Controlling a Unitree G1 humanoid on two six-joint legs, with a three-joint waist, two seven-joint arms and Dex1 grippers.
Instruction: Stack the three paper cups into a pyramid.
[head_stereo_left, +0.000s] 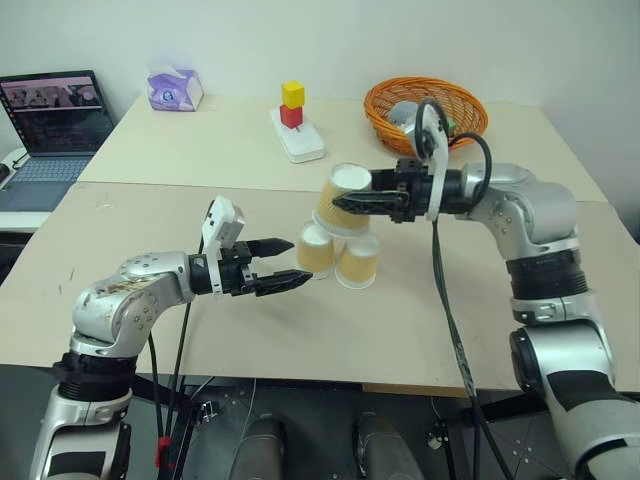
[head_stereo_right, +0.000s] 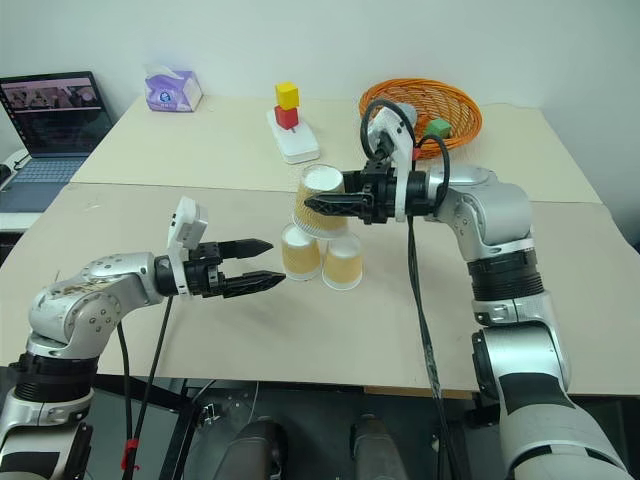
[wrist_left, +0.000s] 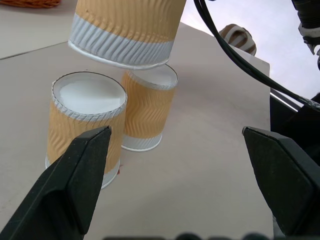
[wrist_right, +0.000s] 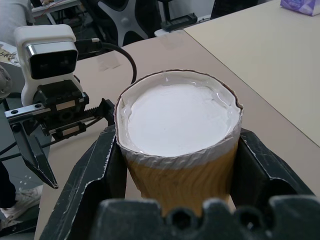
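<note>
Tan-orange ribbed paper with white rims and bases: that is what our three small tapered cups are made of, and two of them already stand upside down on the beige tabletop (head_stereo_left: 420, 330). The left base cup (head_stereo_left: 315, 250) and the right base cup (head_stereo_left: 358, 260) sit just beside each other, touching or very nearly so, forming the lower row of the pyramid.

We hold the third paper cup (head_stereo_left: 342, 200) in our right gripper (head_stereo_left: 345, 204), whose black fingers pinch its sides; the right wrist view shows its white base facing the camera between them. It hangs tilted above the pair, its rim low over the base cups. From the left wrist view we cannot tell whether it already touches the rear one.

Our left gripper (head_stereo_left: 283, 264) waits just beside the left base cup with its fingers spread wide and holding nothing.

We judge the task roughly two thirds done. What remains is to level the held cup, centre it over the seam between the two below, set it down and let go without nudging the base.
</note>
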